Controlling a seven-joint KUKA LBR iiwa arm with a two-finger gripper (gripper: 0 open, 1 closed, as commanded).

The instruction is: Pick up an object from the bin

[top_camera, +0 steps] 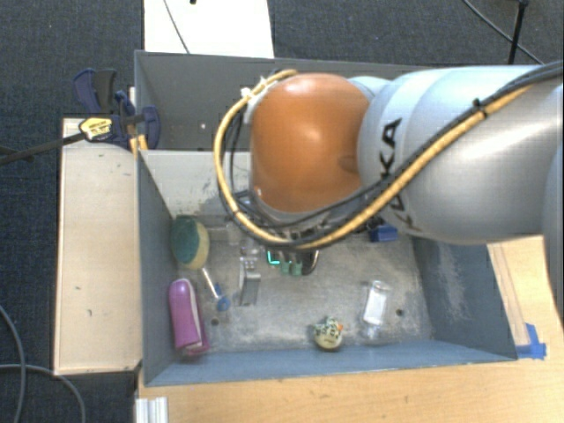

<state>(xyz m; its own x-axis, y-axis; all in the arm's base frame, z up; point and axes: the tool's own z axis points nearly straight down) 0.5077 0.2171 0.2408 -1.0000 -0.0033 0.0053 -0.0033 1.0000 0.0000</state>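
My gripper [249,287] hangs under the orange cover over the middle of the bin floor, most of it hidden. A small green thing [287,264] sits right beside it under the cover's edge; whether it is held is unclear. Just left of the gripper lies a thin white toothbrush-like stick with a blue tip [215,293]. Further left, a green and yellow sponge [189,241] rests against the left wall.
A pink bottle [185,315] lies in the front left corner. A small round speckled thing [328,333] and a clear little bottle [374,304] lie at the front right. A blue thing [382,233] peeks out beneath the arm.
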